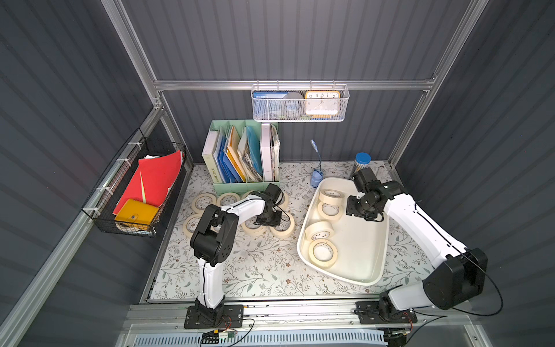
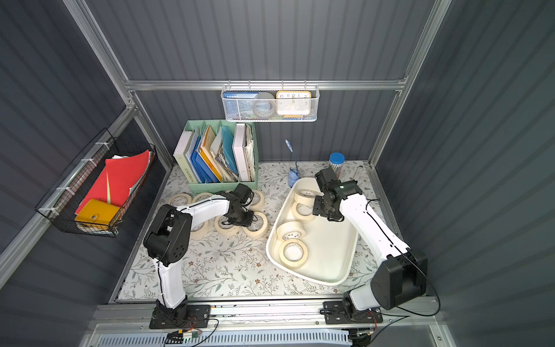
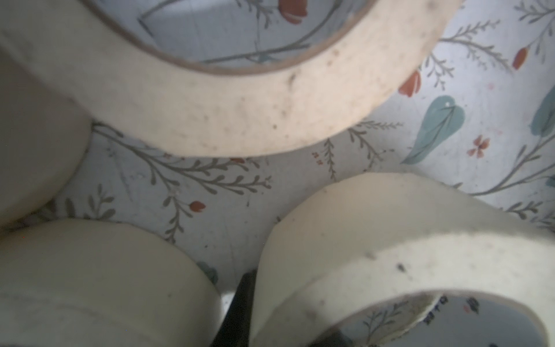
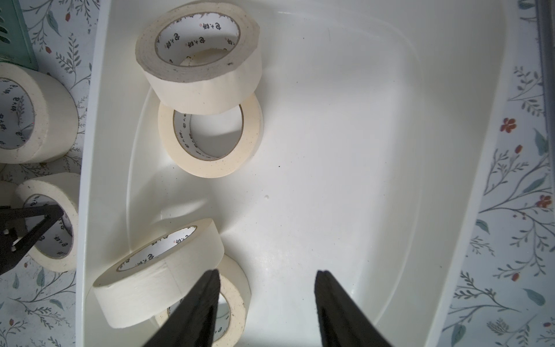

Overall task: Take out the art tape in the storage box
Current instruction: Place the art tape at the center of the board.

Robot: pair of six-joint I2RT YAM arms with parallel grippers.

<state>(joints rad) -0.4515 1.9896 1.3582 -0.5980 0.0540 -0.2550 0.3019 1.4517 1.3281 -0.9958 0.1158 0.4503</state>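
The white storage box stands on the right of the table and holds several cream art tape rolls in two leaning pairs, one pair far and one near. My right gripper hangs open above the box, to the right of the far pair, and nothing lies between its fingers. More rolls lie on the floral tabletop to the left. There my left gripper is low among them. It is shut on the wall of one roll, with one finger outside the ring and one inside.
A mint-green file organizer stands behind the loose rolls. A white mesh basket hangs on the back rail, and a black wire basket is on the left wall. A small blue lamp and a blue-lidded jar stand behind the box.
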